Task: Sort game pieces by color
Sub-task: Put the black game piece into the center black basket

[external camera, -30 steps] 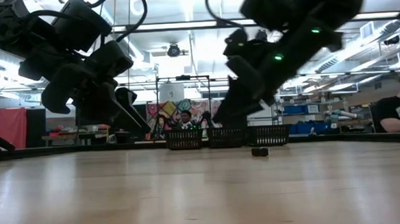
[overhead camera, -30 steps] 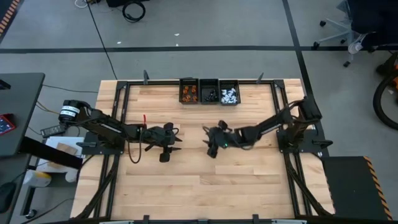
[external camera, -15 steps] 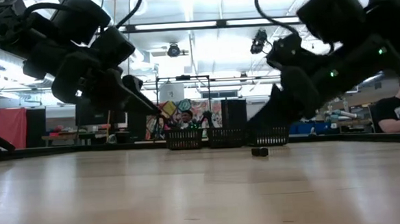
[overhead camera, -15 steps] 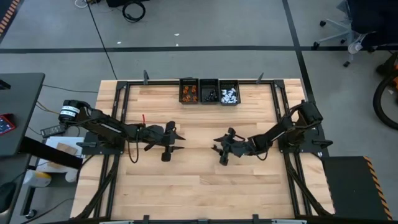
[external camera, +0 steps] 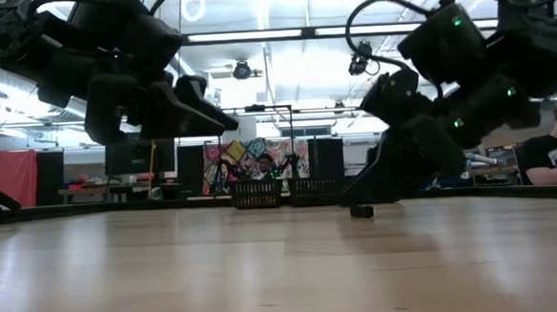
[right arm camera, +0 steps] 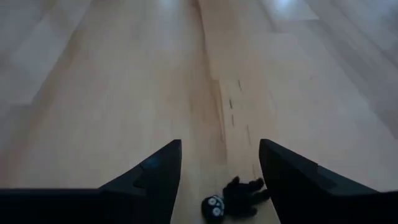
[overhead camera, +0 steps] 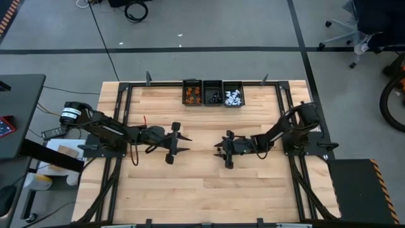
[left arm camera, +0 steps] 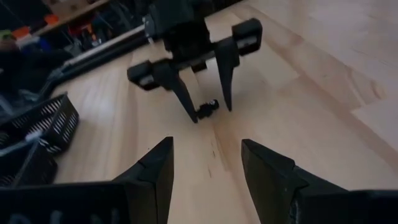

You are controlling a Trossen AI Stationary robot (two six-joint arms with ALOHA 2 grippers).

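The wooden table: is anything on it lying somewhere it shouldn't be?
One tiny black plastic game piece lies loose mid-table, between the open fingers of the right end effector, away from the three small black rectangular bins at the far edge that hold the sorted pieces. Nothing else stands out.

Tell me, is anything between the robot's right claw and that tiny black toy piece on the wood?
Nothing visible: the tiny black plastic game piece lies on bare wooden table, right between the open right gripper fingers.

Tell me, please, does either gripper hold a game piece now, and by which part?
Nothing is held. The right gripper is open, with a black game piece on the table between its fingers. The left gripper is open and empty.
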